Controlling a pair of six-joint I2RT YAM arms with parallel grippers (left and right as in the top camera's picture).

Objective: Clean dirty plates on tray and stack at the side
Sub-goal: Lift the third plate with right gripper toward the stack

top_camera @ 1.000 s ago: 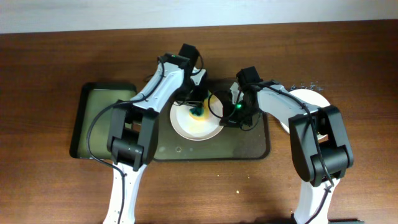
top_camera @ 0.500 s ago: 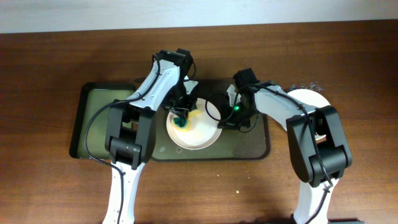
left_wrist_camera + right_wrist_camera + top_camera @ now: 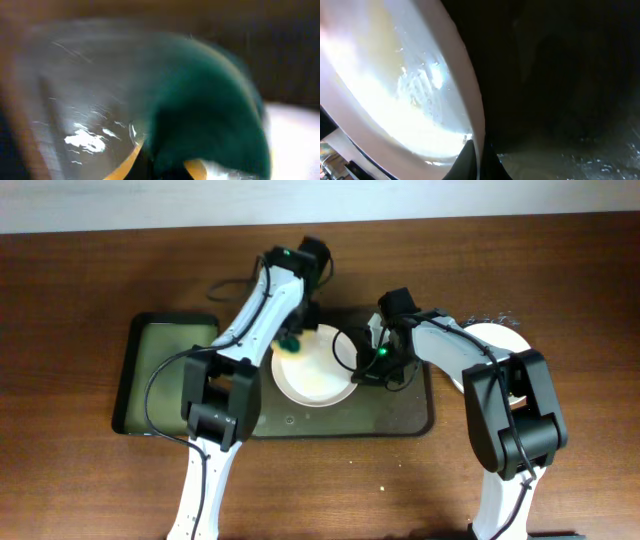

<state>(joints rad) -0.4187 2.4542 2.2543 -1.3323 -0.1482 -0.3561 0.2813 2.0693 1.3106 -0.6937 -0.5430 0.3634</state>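
White plate (image 3: 318, 375) with a yellow smear lies on the dark tray (image 3: 400, 418) on the brown table (image 3: 80, 280). The left hand (image 3: 294, 337) is at its top left edge, closed on a green sponge (image 3: 289, 345). The right hand (image 3: 366, 366) pinches the plate's right rim. A second plate (image 3: 497, 338) lies just right of the tray.

From the left wrist, the sponge (image 3: 210, 120) is a big green blur.

From the right wrist, the plate (image 3: 395, 75) is shiny, with the tray (image 3: 560, 160) behind it.
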